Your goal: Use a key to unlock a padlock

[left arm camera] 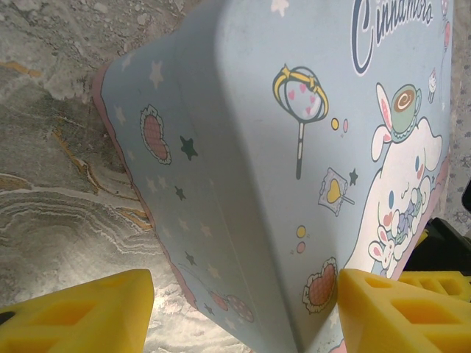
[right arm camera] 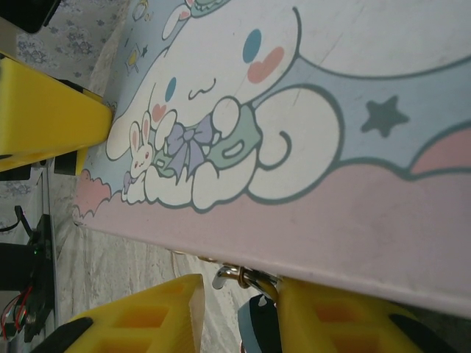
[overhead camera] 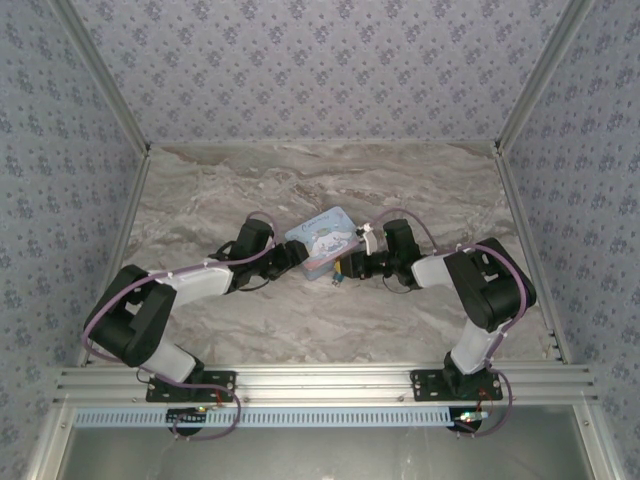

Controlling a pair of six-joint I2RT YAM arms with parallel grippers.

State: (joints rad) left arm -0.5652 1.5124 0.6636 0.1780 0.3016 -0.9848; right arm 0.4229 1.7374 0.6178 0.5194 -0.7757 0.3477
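Note:
The pale blue cartoon tin box (overhead camera: 322, 240) lies mid-table between both grippers. The padlock (right arm camera: 257, 331), teal-bodied with a silvery loop (right arm camera: 246, 273), hangs from the clasp under the box's pink edge (right arm camera: 309, 220). My right gripper (right arm camera: 239, 301) straddles it. The right finger (right arm camera: 331, 316) touches the lock, and a small gap separates the left finger (right arm camera: 147, 316) from it. My left gripper (left arm camera: 243, 294) is open astride a corner of the box (left arm camera: 243, 147). Its right finger (left arm camera: 397, 309) rests against the lid, its left finger (left arm camera: 81, 309) apart. The key is hidden.
The marble table (overhead camera: 300, 320) extends on all sides of the box. Wallpapered walls (overhead camera: 320, 60) close in the back and both sides. An aluminium rail (overhead camera: 320, 380) carries the arm bases at the near edge. The left gripper's yellow finger (right arm camera: 44, 118) lies against the box's far end.

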